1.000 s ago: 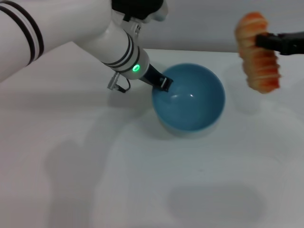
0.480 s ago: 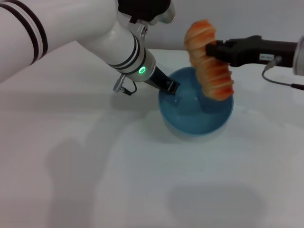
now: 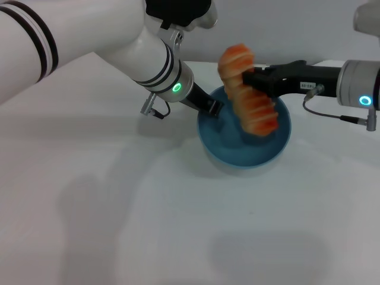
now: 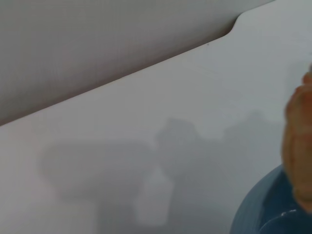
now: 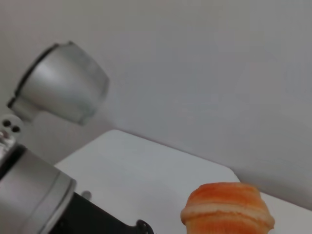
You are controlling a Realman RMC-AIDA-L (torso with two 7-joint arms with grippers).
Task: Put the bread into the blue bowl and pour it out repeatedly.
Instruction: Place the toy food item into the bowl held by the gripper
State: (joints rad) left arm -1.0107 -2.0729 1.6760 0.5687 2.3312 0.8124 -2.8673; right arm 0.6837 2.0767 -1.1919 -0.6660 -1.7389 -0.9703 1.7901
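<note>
The light-blue bowl (image 3: 228, 142) sits on the white table just right of centre in the head view. My left gripper (image 3: 211, 107) is shut on the bowl's left rim. The bread (image 3: 247, 100), orange-red with pale stripes, hangs tilted over the bowl with its lower end inside the rim. My right gripper (image 3: 252, 79) reaches in from the right and is shut on the bread's upper part. The left wrist view shows the bowl's edge (image 4: 256, 212) and the bread (image 4: 298, 146). In the right wrist view only the bread's end (image 5: 227, 210) shows.
The white table (image 3: 178, 225) stretches wide in front of the bowl. Its back edge meets a grey wall (image 4: 97, 44). My left arm (image 3: 136, 53) crosses the upper left, and it also appears in the right wrist view as the left arm's grey housing (image 5: 61, 87).
My right gripper has carried the bread leftward and down, from the far right to over the bowl. The bowl, held by my left gripper, has shifted slightly right.
</note>
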